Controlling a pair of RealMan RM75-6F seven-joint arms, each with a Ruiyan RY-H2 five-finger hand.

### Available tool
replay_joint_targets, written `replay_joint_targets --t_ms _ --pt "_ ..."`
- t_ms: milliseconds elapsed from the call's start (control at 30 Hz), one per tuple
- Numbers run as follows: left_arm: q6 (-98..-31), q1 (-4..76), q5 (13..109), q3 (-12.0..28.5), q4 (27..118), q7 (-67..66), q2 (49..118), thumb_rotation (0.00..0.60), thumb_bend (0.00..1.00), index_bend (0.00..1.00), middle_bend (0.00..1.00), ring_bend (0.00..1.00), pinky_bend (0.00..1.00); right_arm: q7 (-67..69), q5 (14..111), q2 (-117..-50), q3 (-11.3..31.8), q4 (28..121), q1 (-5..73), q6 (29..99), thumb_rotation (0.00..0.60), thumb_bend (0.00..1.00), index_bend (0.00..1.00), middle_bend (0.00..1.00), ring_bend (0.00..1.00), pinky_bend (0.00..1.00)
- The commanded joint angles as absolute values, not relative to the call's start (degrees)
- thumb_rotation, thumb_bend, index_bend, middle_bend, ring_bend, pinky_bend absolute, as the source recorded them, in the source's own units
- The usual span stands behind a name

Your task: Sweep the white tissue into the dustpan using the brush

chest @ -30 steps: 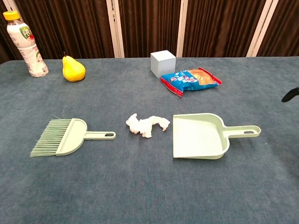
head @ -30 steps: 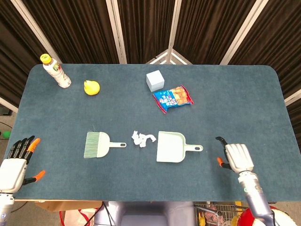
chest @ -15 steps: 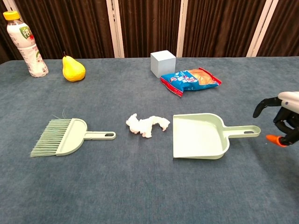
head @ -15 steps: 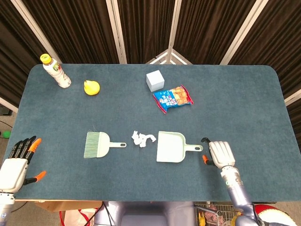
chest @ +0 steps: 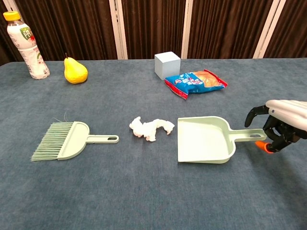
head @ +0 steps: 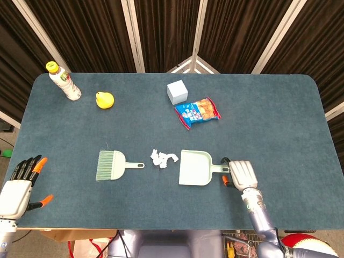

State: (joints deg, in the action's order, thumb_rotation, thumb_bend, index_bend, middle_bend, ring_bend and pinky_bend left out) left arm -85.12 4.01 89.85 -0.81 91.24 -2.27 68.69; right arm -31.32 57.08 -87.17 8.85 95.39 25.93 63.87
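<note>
The pale green brush [head: 113, 165] [chest: 67, 140] lies flat left of centre, bristles to the left and handle to the right. The crumpled white tissue [head: 163, 158] [chest: 149, 128] rests between the brush and the mouth of the pale green dustpan [head: 194, 167] [chest: 204, 140], whose handle points right. My right hand [head: 242, 174] [chest: 278, 123] hovers at the end of that handle, fingers above and thumb below it, not closed on it. My left hand [head: 19, 185] is at the table's front left corner, fingers spread, holding nothing, far from the brush.
At the back left stand a drink bottle [head: 64, 81] [chest: 26, 45] and a yellow pear [head: 105, 100] [chest: 75, 71]. A grey cube [head: 177, 92] [chest: 167, 64] and a snack bag [head: 197, 112] [chest: 195, 82] lie behind the dustpan.
My right hand has moved left along the table, from well right of the dustpan to the end of its handle. The left hand, brush, tissue and dustpan have not moved.
</note>
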Motion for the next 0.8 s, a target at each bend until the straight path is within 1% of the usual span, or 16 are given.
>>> replay_joint_targets --t_ms 33,633,700,800 --pt "-85.1 4.0 89.8 -0.8 91.2 -2.1 68.6 0.600 0.00 0.00 0.00 0.00 0.00 -31.1 56.9 -87.6 8.8 95.0 26.2 64.1 0.600 0.41 0.35 0.82 0.85 0.87" --pt "-85.2 3.9 89.6 -0.8 91.3 -1.4 68.4 0.600 0.00 0.00 0.00 0.00 0.00 -30.9 55.1 -89.6 8.4 93.8 27.1 65.0 0.600 0.42 0.41 0.83 0.86 0.87" --pt "-85.2 3.9 89.6 -0.9 91.3 -1.3 68.4 0.600 0.00 0.00 0.00 0.00 0.00 -31.1 54.8 -89.9 8.4 93.7 27.3 65.0 0.600 0.43 0.43 0.83 0.86 0.87" --pt "-85.1 4.0 89.7 -0.9 91.4 -1.3 68.4 0.600 0.00 0.00 0.00 0.00 0.00 -31.4 54.7 -90.3 8.3 93.4 27.6 65.2 0.600 0.49 0.52 0.83 0.86 0.87"
